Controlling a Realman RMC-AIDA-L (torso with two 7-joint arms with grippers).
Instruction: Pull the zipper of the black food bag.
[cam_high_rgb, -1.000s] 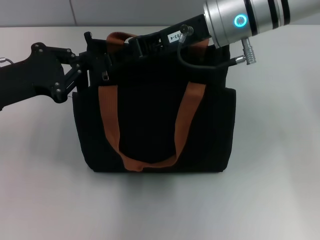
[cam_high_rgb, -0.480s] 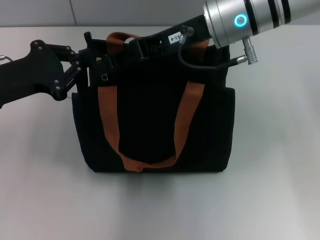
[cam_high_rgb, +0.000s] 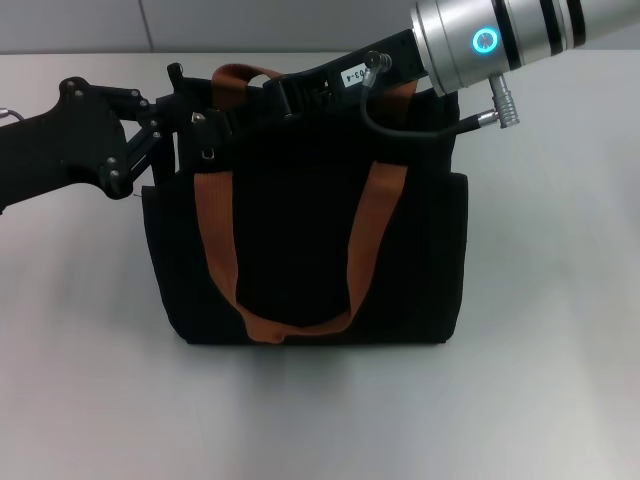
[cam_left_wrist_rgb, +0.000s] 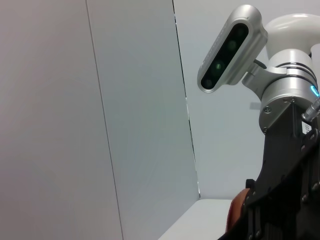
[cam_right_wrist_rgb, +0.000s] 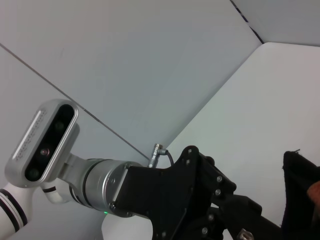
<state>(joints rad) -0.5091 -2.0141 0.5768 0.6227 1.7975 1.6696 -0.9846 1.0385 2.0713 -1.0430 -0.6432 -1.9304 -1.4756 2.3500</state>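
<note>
The black food bag (cam_high_rgb: 305, 250) stands upright mid-table in the head view, its orange-brown handles draped over the near side. My left gripper (cam_high_rgb: 195, 110) reaches in from the left and is shut on the bag's top left corner. A small silver zipper tab (cam_high_rgb: 207, 153) hangs just below it on the bag's near face. My right gripper (cam_high_rgb: 275, 95) comes in from the upper right and lies along the bag's top edge by the far handle; its tips are hidden against the black fabric. The right wrist view shows the bag's corner (cam_right_wrist_rgb: 300, 172) and the left gripper's linkage (cam_right_wrist_rgb: 200, 200).
The bag rests on a pale grey table (cam_high_rgb: 540, 380) with bare surface in front and on both sides. A light wall (cam_high_rgb: 300, 20) runs behind. The left wrist view shows the right arm's wrist camera (cam_left_wrist_rgb: 230, 47) and a bit of orange strap (cam_left_wrist_rgb: 237, 212).
My left gripper has shifted slightly up and away, and the bag's top left corner and silver tab moved with it. The right arm shifted very slightly to the right.
</note>
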